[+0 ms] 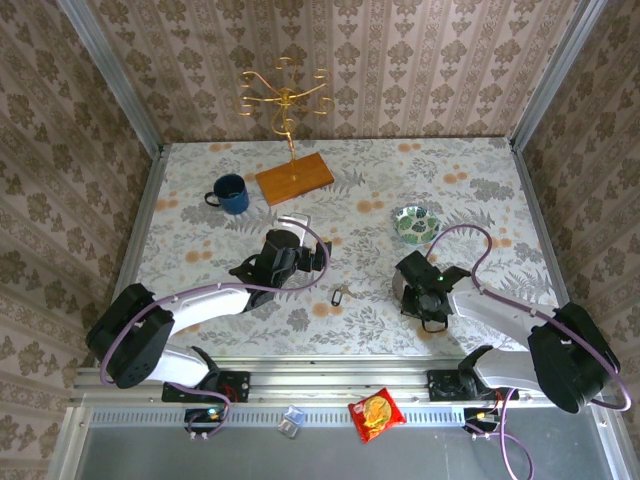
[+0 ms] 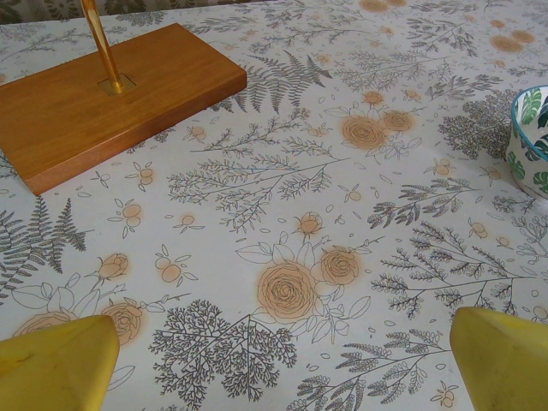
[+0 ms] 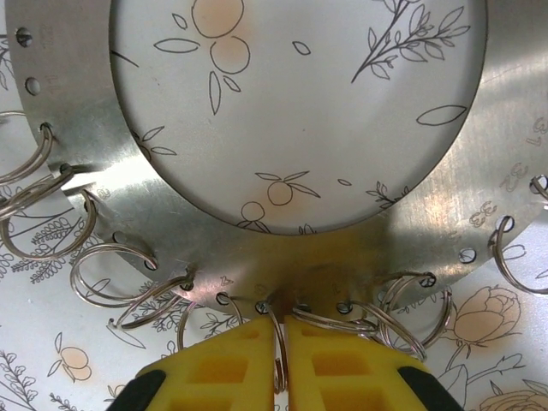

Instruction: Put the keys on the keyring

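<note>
Leaving keyring [image 1: 340,296] loose toward near edge of desk [image 1: 470,180], between both arms.
Left of right end effector [image 3: 280,324], itself pinched on silver split ring [image 3: 275,355] at flat grey ring [image 3: 505,145]; long axis near-to-far; left end effector [image 2: 281,330] wide, about equally near.

We count one blue mug [image 1: 230,193] at ten o'clock, one gold stand [image 1: 293,178] at eleven, one patterned bowl [image 1: 414,224] at two and one tiny dark keyring [image 1: 340,296] at six, too small for counting keys. One red snack packet [image 1: 376,414] sits on the rail at six, and two arms [image 1: 200,300] [image 1: 500,315] reach in. Up close, one flat metal ring [image 3: 402,231] carries at least eight overlapping wire rings [image 3: 111,250].
</note>
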Motion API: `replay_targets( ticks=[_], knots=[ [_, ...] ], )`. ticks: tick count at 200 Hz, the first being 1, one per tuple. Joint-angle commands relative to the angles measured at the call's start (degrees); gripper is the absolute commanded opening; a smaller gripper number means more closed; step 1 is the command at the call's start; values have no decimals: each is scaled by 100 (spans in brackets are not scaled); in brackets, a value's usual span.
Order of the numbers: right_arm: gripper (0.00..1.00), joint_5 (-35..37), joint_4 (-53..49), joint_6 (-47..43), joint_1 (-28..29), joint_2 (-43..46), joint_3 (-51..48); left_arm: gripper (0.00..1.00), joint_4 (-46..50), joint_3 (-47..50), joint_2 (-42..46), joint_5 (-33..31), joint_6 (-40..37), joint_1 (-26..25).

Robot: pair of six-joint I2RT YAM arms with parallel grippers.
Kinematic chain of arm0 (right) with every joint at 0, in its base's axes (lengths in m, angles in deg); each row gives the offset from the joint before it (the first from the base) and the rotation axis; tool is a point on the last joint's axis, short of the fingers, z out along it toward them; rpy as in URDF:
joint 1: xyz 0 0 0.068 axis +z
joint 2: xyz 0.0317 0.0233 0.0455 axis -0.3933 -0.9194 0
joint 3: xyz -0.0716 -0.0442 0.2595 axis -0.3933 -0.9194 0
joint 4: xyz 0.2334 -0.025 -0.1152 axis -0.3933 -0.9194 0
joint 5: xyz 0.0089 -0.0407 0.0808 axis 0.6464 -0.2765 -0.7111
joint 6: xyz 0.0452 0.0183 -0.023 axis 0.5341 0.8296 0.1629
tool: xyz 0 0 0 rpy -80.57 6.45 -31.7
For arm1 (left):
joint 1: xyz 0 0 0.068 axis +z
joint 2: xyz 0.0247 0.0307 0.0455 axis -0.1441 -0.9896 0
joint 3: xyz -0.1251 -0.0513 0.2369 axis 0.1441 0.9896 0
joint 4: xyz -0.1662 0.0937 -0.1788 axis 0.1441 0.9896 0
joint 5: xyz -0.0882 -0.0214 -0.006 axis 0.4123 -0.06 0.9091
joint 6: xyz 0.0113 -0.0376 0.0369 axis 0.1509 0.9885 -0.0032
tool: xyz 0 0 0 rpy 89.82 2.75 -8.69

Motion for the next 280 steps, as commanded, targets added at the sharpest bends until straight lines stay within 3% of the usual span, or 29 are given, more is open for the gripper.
replay_targets(
  ticks=[1, 12, 94, 128, 171, 207, 246, 280],
  knots=[
    [5, 133, 16, -22, -30, -56, 173, 100, 25, -118, 121, -81, 95, -31],
    [0, 141, -22, -46, -30, -24, 201, 100, 25, -128, 151, -76, 73, -35],
    [0, 457, -191, -1248, -13, 1137, 472, 100, 599, -550, 444, -262, -447, 28],
    [0, 542, -125, -2164, -17, 1667, 756, 100, 701, -789, 554, 45, -764, 150],
    [0, 492, 103, -3362, -17, 1615, 1448, 99, 961, -1023, 809, 519, -939, 539],
    [0, 137, 669, -4282, -21, 1419, 1831, 97, 1357, -1214, 1203, 650, -1303, 833],
    [0, -801, 1064, -5025, -21, 1147, 2126, 92, 1696, -1357, 1538, 987, -1701, 1144],
    [0, -1761, 1368, -5620, -22, 1000, 2260, 82, 1908, -1472, 1629, 1542, -2242, 1338]
  ],
)
